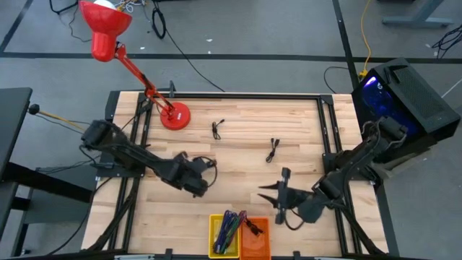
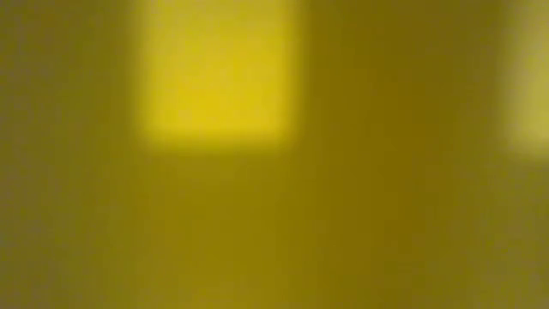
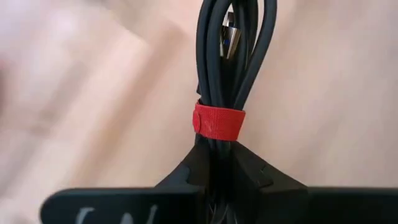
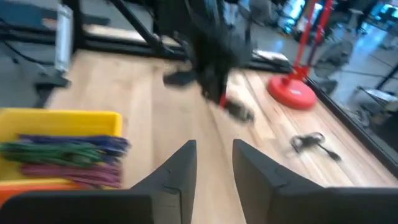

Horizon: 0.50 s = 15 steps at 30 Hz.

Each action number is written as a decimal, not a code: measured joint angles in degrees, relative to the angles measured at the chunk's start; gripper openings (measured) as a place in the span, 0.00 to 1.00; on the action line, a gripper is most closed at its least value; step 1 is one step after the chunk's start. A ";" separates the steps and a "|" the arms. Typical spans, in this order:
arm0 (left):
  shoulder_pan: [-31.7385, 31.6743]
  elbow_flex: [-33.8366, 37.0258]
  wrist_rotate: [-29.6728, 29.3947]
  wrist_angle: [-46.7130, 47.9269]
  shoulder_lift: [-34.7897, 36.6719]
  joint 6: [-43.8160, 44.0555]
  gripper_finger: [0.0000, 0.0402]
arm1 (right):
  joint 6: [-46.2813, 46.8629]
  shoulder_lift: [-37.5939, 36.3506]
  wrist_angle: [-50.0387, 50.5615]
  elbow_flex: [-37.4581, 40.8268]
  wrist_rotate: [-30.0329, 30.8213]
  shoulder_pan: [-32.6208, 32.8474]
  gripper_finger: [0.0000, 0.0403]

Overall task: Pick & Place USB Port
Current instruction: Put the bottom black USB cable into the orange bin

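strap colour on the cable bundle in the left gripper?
Red strap, clearest in the left wrist view.

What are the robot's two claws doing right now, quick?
Left gripper: shut on a black cable bundle with a red strap.
Right gripper: open, holding nothing, above the table.

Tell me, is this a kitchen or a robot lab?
Probably a robot lab or workshop: two robot arms work at a wooden table on a metal frame, with a red desk lamp and cables trailing over the grey floor.
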<state>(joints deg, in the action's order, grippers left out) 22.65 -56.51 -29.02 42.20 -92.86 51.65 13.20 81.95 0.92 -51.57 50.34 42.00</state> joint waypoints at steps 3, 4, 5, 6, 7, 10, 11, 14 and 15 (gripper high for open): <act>0.04 0.05 -8.01 -1.42 6.60 -0.90 0.08 | 0.78 0.00 1.74 0.00 -0.25 -2.39 0.26; 0.17 0.02 -11.02 -2.63 9.04 -1.65 0.08 | 0.68 0.00 1.72 0.00 -0.25 -3.20 0.26; 0.58 -0.02 -14.01 -4.44 11.19 -3.31 0.08 | -0.30 0.00 1.63 0.00 -0.25 -4.05 0.26; 1.11 -0.04 -16.73 -6.46 13.21 -5.36 0.08 | -1.57 0.00 1.14 0.00 -0.25 -4.88 0.26; 1.61 -0.04 -18.90 -8.58 15.19 -7.93 0.08 | -2.94 0.00 0.00 0.00 -0.27 -5.79 0.26; 2.50 -0.09 -22.72 -18.09 19.52 -17.44 0.08 | -9.46 0.01 -6.62 0.00 -1.01 -8.67 0.26; 2.82 -0.09 -23.13 -21.03 20.49 -21.07 0.08 | -12.71 0.02 -9.91 0.00 -2.36 -9.82 0.26; 2.91 -0.15 -23.13 -31.46 20.99 -31.68 0.08 | -20.57 -0.30 -19.80 0.00 -11.03 -14.30 0.26; 2.91 -0.08 -22.38 -33.66 20.98 -34.47 0.08 | -21.84 -0.35 -23.09 -0.01 -14.84 -15.91 0.26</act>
<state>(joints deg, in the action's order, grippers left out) 25.56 -56.60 -51.40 8.54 -71.88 17.18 -8.64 81.60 -22.17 -51.59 35.49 26.09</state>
